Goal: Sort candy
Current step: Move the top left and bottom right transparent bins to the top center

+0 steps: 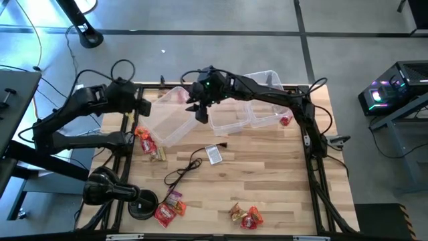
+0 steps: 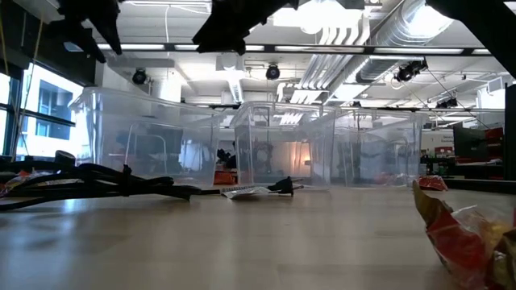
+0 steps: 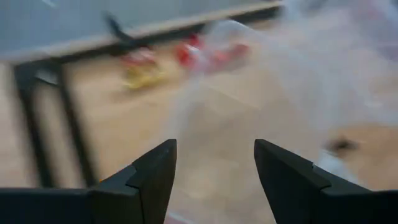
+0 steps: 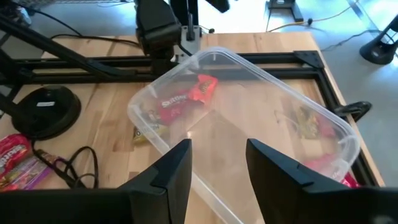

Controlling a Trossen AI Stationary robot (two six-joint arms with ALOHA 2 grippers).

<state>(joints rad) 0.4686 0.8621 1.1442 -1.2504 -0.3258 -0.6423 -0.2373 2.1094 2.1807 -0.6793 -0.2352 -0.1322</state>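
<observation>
On the wooden table, candy lies beyond the right claw, seemingly open, empty.

left wrist view's candy blurred, low view's near candy wrapper cut off at edge

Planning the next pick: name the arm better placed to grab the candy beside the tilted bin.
Left. The left gripper, open, hovers high above the table; the right gripper hangs above the bin.

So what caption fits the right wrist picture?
Open right gripper above a clear plastic bin next to red wrapped candy.
</observation>
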